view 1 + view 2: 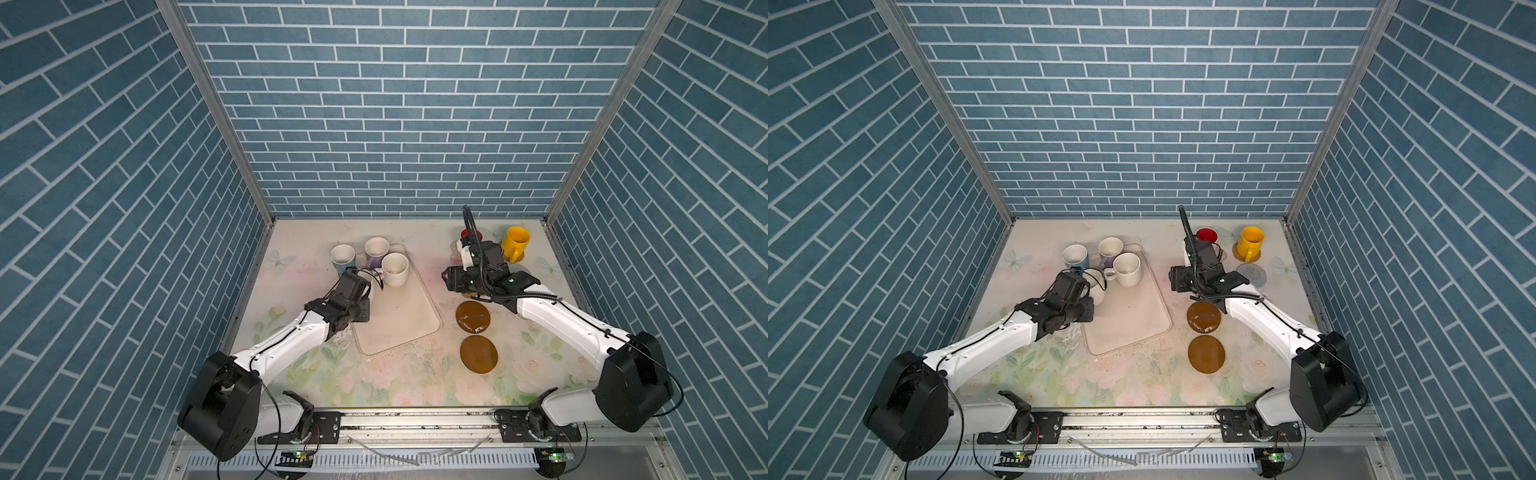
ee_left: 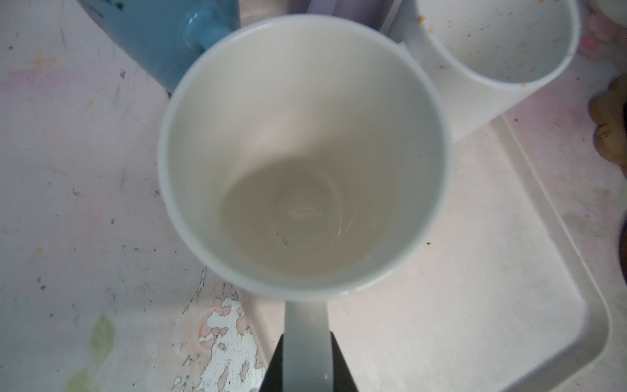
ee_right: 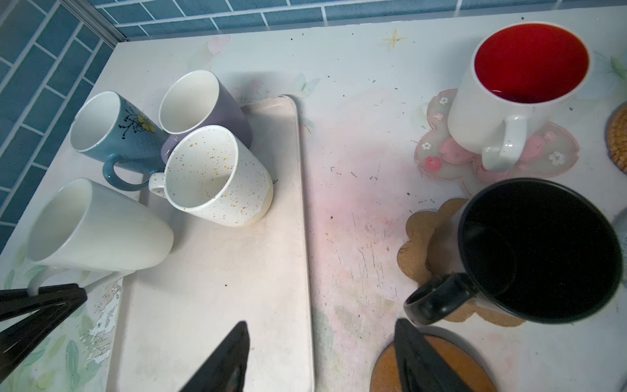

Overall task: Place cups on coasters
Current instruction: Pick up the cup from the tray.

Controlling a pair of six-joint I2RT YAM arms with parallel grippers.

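Note:
My left gripper (image 2: pixel 307 339) is shut on the handle of a plain cream cup (image 2: pixel 305 152) at the left edge of the tray (image 1: pixel 399 324). Close behind it stand the light blue cup (image 3: pixel 115 135), lavender cup (image 3: pixel 203 105) and speckled cream cup (image 3: pixel 217 176). My right gripper (image 3: pixel 322 325) hangs open and empty beside the black cup (image 3: pixel 539 251), which sits on the brown paw-print coaster (image 3: pixel 417 234). The red-inside cup (image 3: pixel 519 88) is on the pink flower coaster (image 3: pixel 441 159). The yellow cup (image 1: pixel 515 243) is on a rattan coaster (image 1: pixel 1246 253).
Two brown disc coasters (image 1: pixel 473 316) (image 1: pixel 478 354) lie bare in front of the right arm. A blue woven round coaster (image 1: pixel 1251 273) lies bare behind the right wrist. Blue brick walls close in the table on three sides.

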